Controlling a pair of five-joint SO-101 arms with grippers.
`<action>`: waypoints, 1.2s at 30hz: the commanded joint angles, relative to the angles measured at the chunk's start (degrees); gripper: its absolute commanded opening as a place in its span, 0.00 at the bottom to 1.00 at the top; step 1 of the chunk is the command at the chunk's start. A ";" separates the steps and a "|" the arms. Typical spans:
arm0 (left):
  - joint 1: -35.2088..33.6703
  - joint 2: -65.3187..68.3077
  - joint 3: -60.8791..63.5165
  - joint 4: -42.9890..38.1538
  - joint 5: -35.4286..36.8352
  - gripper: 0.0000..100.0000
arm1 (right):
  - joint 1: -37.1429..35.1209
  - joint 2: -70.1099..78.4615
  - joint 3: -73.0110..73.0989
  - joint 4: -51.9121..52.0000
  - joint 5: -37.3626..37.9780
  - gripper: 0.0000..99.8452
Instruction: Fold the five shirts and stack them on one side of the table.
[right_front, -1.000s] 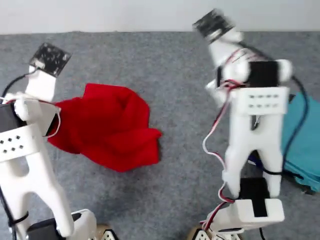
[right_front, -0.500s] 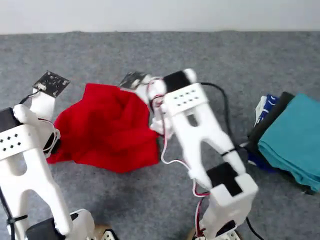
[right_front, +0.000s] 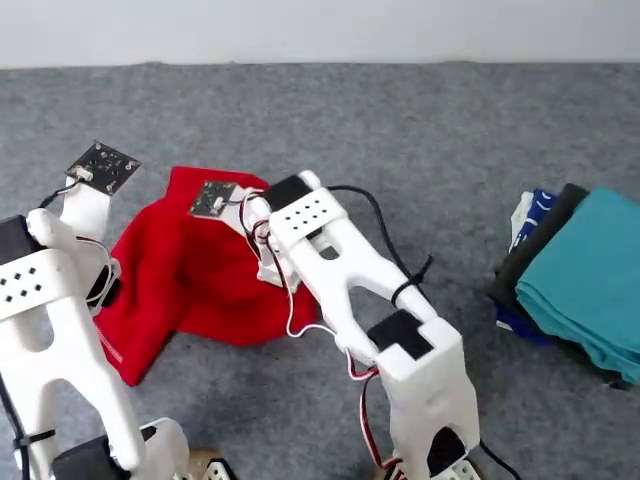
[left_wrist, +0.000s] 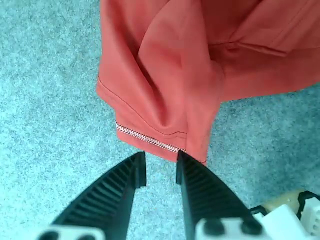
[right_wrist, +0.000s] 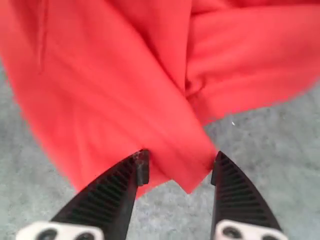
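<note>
Shirt (right_front: 200, 270), red and crumpled, lies left of centre; right gripper (right_wrist: 181, 160) gapes wide over its corner; left gripper (left_wrist: 161, 156) slightly parted by its hem, empty.

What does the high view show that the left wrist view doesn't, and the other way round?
High view alone: the stack of folded shirts at the table's right side, teal on top, plus the left arm and the right arm, which is stretched over the red shirt. Left wrist view alone: the left gripper, fingers slightly apart over bare table, just off the shirt's stitched hem. Both: that crumpled red shirt lying on the grey table.
</note>
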 joint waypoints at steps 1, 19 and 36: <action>-0.35 -1.76 -0.31 0.26 -0.53 0.11 | 0.31 1.63 -1.67 -0.75 0.26 0.21; -0.26 -1.49 -0.22 0.26 -0.53 0.11 | 11.03 11.38 -28.75 14.64 2.73 0.01; 8.09 -1.23 24.31 -10.11 -4.75 0.17 | 20.35 11.03 -36.84 20.44 3.43 0.01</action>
